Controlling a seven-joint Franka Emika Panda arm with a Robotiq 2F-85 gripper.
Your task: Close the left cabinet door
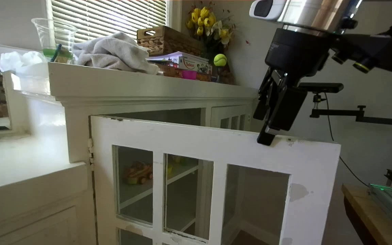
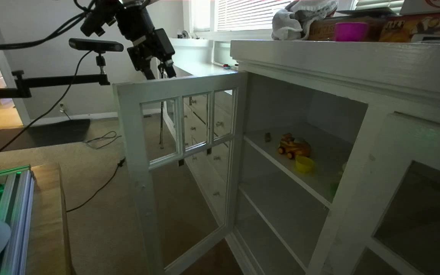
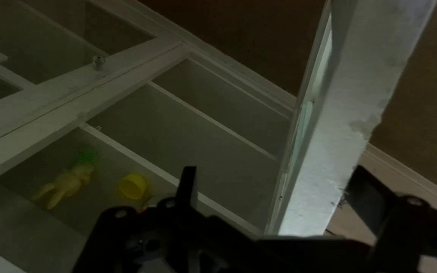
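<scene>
Two glass-paned doors [image 1: 218, 190], one tennis ball [image 1: 220, 60]

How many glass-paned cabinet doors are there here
2, both on the white cabinet: the left cabinet door, standing open, and the matching door, shut, beyond the exposed shelves. Others could be outside these views.

The hand [image 2: 160, 75] slants downward, its two fingers [image 2: 170, 71] spread apart.

Towel [image 1: 112, 56] near woven basket [image 1: 170, 41]; orange toy [image 2: 295, 147] beside yellow cup [image 2: 304, 164]
</scene>
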